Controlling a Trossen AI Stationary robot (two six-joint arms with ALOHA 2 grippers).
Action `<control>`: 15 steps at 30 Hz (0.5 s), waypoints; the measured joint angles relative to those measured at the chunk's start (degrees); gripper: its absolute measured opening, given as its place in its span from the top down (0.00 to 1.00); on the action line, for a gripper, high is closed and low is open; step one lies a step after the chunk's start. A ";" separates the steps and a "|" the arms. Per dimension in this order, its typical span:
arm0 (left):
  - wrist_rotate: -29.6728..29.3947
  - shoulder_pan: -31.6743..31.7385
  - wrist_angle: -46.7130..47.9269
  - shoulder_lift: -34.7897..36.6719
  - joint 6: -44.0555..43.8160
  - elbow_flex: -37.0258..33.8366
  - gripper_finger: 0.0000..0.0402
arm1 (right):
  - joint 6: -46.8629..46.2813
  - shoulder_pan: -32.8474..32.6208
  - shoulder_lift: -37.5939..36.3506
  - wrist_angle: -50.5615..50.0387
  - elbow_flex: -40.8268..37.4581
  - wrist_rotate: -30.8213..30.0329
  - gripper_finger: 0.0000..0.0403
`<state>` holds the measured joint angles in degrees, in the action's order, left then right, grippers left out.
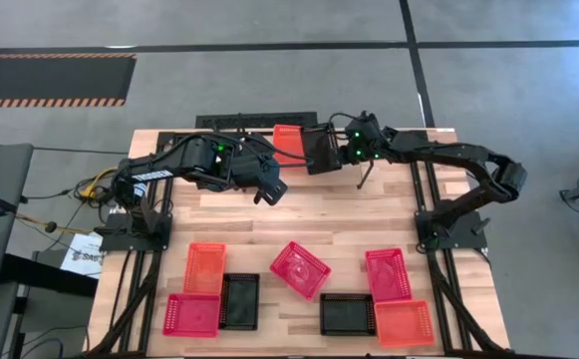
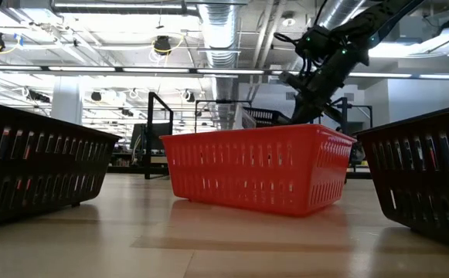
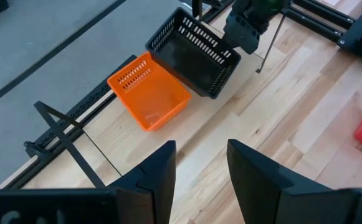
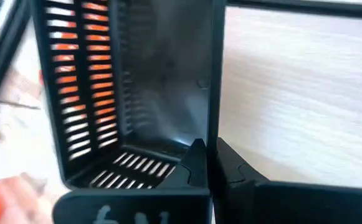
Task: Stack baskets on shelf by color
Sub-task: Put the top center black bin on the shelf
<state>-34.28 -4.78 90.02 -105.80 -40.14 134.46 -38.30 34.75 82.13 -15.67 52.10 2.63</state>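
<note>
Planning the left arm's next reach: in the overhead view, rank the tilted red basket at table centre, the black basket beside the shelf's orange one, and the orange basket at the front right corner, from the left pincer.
1. Black plastic mesh basket, back, in right pincer.
2. Tilted red plastic mesh basket, centre.
3. Orange plastic mesh basket, front right corner.

Measured from left pincer.

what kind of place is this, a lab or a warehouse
Probably a robotics lab in an industrial hall: exposed silver ceiling ducts and strip lights overhead, a grey concrete floor with hazard-striped tape, and two dark robot arms bolted to a wooden workbench.
</note>
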 joint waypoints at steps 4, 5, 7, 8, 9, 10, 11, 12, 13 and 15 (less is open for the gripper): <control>0.01 0.00 0.00 0.00 0.02 0.02 0.67 | 0.17 0.28 0.00 -1.60 0.00 -1.49 0.99; 0.00 0.00 0.00 0.00 0.02 0.02 0.67 | 0.24 0.25 0.00 -2.49 0.00 -2.60 0.99; 0.00 0.00 0.00 0.00 0.02 0.02 0.67 | 0.24 0.33 0.00 -4.46 0.00 -3.97 0.99; 0.02 0.00 0.00 0.00 0.02 0.01 0.67 | 0.28 0.41 0.00 -5.06 0.00 -4.53 0.99; 0.02 0.00 0.00 0.00 0.02 0.02 0.67 | 0.33 0.59 0.00 -5.56 0.05 -4.80 0.99; 0.02 0.00 0.00 0.00 0.02 0.02 0.67 | 0.37 0.65 0.00 -6.19 0.11 -5.18 0.99; 0.02 0.00 0.00 0.00 0.02 0.02 0.67 | 0.37 0.65 0.00 -6.80 0.13 -5.54 0.99; 0.02 0.00 0.00 0.00 0.02 0.02 0.67 | 0.37 0.65 0.00 -7.16 0.13 -5.66 0.99; 0.02 0.00 0.00 0.00 0.02 0.02 0.67 | 0.37 0.65 0.00 -7.39 0.13 -5.75 0.99; 0.02 0.00 0.00 0.00 0.02 0.01 0.67 | 0.36 0.67 0.00 -7.97 0.11 -6.20 0.99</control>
<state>-34.26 -4.78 90.02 -105.80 -40.12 134.47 -37.94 35.42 82.13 -23.64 52.21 -3.57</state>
